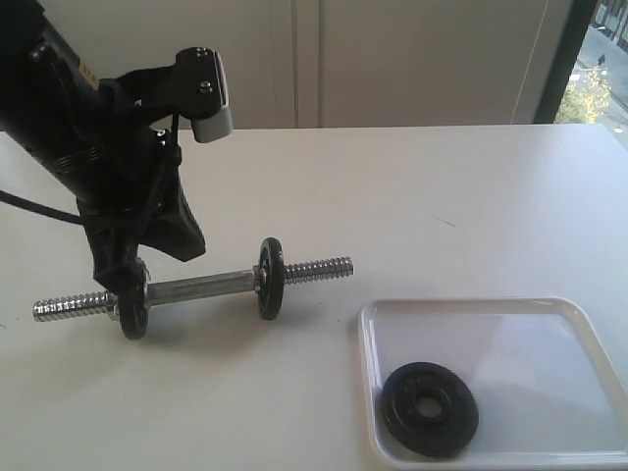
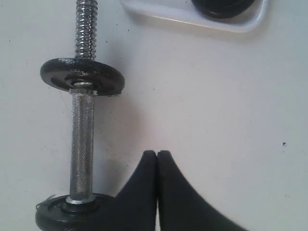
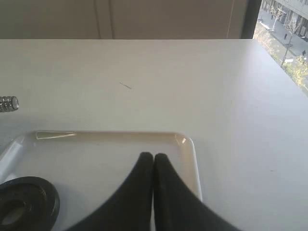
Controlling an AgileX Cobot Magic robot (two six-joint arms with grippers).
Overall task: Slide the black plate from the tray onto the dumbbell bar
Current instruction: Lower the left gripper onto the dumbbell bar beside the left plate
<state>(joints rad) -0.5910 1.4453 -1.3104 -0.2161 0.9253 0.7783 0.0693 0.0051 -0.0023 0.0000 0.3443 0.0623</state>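
The black plate (image 1: 429, 409) lies flat in the near left part of the white tray (image 1: 461, 305); it also shows as the black plate (image 3: 24, 204) and at an edge as the black plate (image 2: 221, 7). The dumbbell bar (image 1: 201, 287) lies on the table left of the tray with two black discs (image 1: 270, 278) (image 1: 132, 312) on it. My left gripper (image 2: 157, 153) is shut and empty, beside the bar (image 2: 82, 139) near its left disc (image 2: 67, 211). My right gripper (image 3: 153, 155) is shut and empty short of the tray's near edge, apart from the plate. It is out of the exterior view.
The left arm (image 1: 118, 177) stands over the bar's left end. The bar's threaded right end (image 1: 319, 267) points toward the tray, with a gap of table between them. A window (image 1: 599, 59) is at the far right.
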